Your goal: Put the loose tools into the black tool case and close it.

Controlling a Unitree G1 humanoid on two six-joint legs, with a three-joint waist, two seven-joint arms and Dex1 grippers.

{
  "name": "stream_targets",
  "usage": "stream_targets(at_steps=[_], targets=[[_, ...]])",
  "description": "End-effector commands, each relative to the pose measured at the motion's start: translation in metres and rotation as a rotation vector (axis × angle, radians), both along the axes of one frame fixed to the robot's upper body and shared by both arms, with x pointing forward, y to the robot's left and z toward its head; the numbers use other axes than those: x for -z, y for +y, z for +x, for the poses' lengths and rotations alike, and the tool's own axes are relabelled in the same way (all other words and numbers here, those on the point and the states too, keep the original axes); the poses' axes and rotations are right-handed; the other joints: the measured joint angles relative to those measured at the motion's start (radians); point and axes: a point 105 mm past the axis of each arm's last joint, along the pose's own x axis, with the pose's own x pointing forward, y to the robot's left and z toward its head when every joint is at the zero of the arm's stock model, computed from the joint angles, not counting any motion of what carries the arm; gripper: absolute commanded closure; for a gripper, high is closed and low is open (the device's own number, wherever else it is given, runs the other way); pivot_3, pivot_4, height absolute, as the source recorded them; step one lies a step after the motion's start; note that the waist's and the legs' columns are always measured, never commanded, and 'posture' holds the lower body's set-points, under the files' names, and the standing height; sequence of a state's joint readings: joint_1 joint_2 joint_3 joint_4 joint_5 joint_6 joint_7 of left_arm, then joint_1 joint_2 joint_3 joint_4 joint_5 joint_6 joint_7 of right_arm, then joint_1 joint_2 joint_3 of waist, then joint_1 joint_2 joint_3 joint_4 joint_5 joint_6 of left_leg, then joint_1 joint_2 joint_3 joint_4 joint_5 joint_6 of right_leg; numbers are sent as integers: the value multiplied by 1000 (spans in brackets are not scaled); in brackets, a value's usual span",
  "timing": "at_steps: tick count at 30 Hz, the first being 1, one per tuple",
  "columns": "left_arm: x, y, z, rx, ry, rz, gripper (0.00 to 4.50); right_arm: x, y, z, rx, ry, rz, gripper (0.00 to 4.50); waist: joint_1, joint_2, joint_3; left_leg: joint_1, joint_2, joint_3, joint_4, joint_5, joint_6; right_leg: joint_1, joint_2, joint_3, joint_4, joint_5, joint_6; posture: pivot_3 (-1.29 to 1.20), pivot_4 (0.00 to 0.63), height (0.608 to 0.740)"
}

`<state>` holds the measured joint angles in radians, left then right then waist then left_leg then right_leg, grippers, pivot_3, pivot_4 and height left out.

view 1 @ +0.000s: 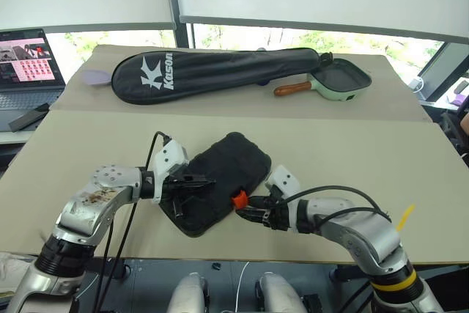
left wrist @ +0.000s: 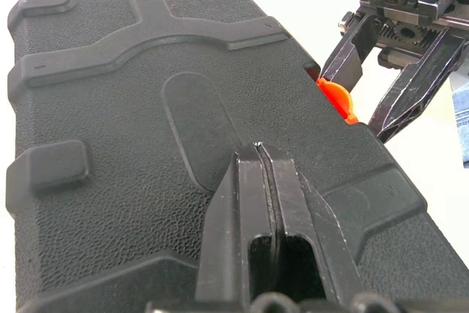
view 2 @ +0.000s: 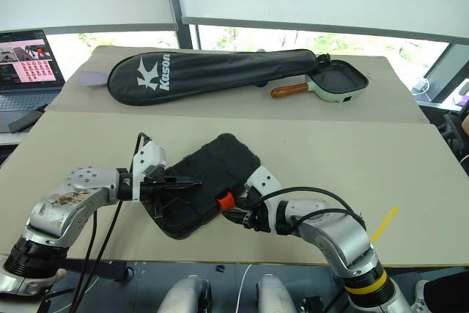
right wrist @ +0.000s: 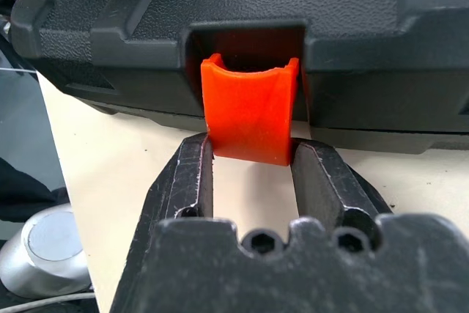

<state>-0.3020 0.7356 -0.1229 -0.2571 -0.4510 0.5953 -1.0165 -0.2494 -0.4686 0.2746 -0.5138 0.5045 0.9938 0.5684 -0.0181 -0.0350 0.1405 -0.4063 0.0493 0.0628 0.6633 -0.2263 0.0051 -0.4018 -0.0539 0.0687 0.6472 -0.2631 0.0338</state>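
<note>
The black tool case lies shut on the beige table, set at a slant near the front edge. My left gripper is shut, and its closed fingertips rest on the textured lid. The orange latch sticks out of the case's near side. My right gripper straddles that latch, one finger pressed against each side of it. The left wrist view shows the same grip on the latch. The loose tools are out of view.
A long black Kason racket bag lies across the far table, with a green pan and its wooden handle beside it. A laptop stands at the far left. The table's front edge runs just below the case.
</note>
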Motion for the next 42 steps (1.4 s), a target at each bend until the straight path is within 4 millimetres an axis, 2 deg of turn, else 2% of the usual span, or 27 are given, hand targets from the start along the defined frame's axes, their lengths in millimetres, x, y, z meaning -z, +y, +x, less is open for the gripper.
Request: stream_targets(at_steps=[1, 4, 7, 10, 19, 28, 30, 31, 36, 39, 42], targets=[[34, 4, -10, -22, 140, 58, 4500, -7, -4, -2, -14, -46, 22, 3163, 0, 0, 0, 0, 0, 0, 0, 0, 0, 0, 0, 0, 0, 0, 0, 0, 150, 740], [36, 4, -11, -21, 141, 57, 4500, -4, -11, -7, -26, -50, 9, 3196, 2, 0, 0, 0, 0, 0, 0, 0, 0, 0, 0, 0, 0, 0, 0, 0, 150, 740], [38, 4, -12, -23, 143, 55, 4500, 0, -21, -2, 18, -57, -6, 3198, 3, 0, 0, 0, -1, 0, 0, 0, 0, 0, -1, 0, -1, 0, 0, 0, 150, 740], [39, 4, -12, -27, 142, 54, 4500, -1, -21, -1, 7, -66, 10, 3198, 3, 1, -1, 0, -1, 0, 0, 0, 0, 0, -1, 0, -1, 0, 0, 0, 150, 740], [40, 6, -15, -37, 146, 55, 4500, -10, -2, 3, -24, -126, 73, 3198, 1, 3, -2, 0, -1, 0, 0, 0, 0, 1, -1, 0, -1, 0, 0, 0, 150, 740], [39, 6, -13, -45, 144, 52, 4500, -21, 2, 8, -25, -144, 123, 3198, 1, 4, -3, 1, 0, 0, 0, 0, 0, 0, 0, 0, -1, 0, 0, 0, 150, 740], [39, 6, -13, -45, 144, 53, 4500, -19, 0, 7, -33, -150, 106, 2193, 0, 4, -3, 1, 0, 0, 0, 0, 0, 0, 0, 0, -1, 0, 0, 0, 150, 740], [39, 6, -13, -45, 144, 53, 4500, -18, -2, 7, -32, -165, 90, 2004, 0, 4, -3, 1, 0, 0, 0, 0, 0, 0, 0, 1, -1, 0, 0, 0, 150, 740], [38, 6, -12, -49, 143, 51, 4500, -15, -18, 7, -6, -135, 71, 329, 1, 4, -3, 1, 0, 1, 0, 0, 0, 0, 0, 1, -1, 0, 0, 0, 150, 740], [38, 6, -11, -50, 142, 53, 4500, -10, -34, 6, 9, -125, 39, 329, 3, 4, -3, 1, 0, 1, 0, 0, 0, 0, -1, 1, -1, -1, 0, 0, 150, 740], [38, 6, -10, -53, 140, 51, 4500, -8, -36, 1, -46, -130, 18, 329, 3, 4, -3, 0, -1, 1, -1, 0, 0, 0, -1, 1, -1, -1, 0, 0, 150, 740]])
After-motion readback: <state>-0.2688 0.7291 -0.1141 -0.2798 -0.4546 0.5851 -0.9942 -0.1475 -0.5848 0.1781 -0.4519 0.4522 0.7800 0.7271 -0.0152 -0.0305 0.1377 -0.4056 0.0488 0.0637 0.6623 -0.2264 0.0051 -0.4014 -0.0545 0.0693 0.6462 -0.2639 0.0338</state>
